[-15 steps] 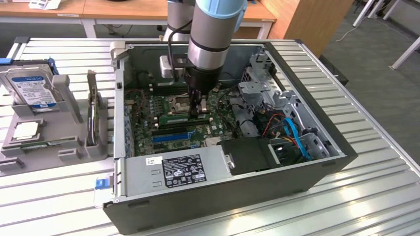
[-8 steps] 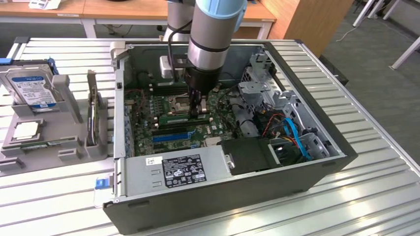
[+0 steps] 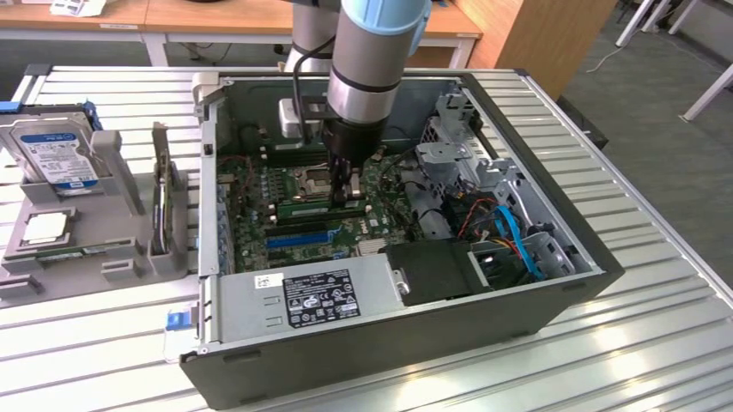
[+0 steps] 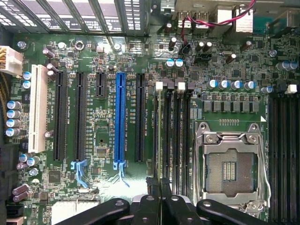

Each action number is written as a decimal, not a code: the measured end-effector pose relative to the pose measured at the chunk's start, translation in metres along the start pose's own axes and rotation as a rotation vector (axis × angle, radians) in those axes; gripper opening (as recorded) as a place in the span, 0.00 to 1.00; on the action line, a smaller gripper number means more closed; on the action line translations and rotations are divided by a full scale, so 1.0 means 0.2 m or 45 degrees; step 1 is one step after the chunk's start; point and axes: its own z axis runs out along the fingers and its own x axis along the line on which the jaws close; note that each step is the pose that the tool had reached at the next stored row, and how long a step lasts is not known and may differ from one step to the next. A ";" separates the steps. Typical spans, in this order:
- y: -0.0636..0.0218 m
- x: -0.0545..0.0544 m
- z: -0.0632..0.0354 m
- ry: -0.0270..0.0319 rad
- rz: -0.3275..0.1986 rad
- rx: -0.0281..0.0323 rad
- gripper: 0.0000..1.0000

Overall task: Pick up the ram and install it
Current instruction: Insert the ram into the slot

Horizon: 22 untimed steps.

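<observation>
Illegible print on power supply label (image 3: 318, 297) and motherboard (image 4: 234, 61)

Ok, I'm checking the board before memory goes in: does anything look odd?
The processor socket beside the memory slots stands empty, its contacts bare. Nothing else looks askew or damaged.

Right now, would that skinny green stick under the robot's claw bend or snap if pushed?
The ram looks straight end to end under the end effector, so it is probably stiff. It is thin and narrow, so likely light. It stands on its edge, so a hard sideways push might tip or crack it.
</observation>
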 end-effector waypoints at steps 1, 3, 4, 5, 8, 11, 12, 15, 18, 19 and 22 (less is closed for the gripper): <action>0.000 0.00 0.001 0.0000 0.000 -0.0001 0.12; 0.000 0.00 0.003 0.0000 0.000 -0.0001 0.12; 0.000 0.00 0.004 0.0000 0.000 0.0000 0.12; 0.000 0.00 0.005 0.0000 0.000 -0.0001 0.12; 0.000 0.00 0.008 0.0000 0.000 0.0000 0.12; -0.001 0.00 0.012 0.0000 0.000 -0.0001 0.12; -0.001 0.00 0.013 0.0001 0.000 -0.0001 0.12; -0.001 0.00 0.016 0.0001 0.000 -0.0001 0.12; -0.001 0.00 0.016 0.0000 0.000 -0.0001 0.12; -0.001 0.00 0.016 0.0000 0.000 0.0000 0.12; -0.001 0.00 0.021 -0.0005 0.000 0.0002 0.12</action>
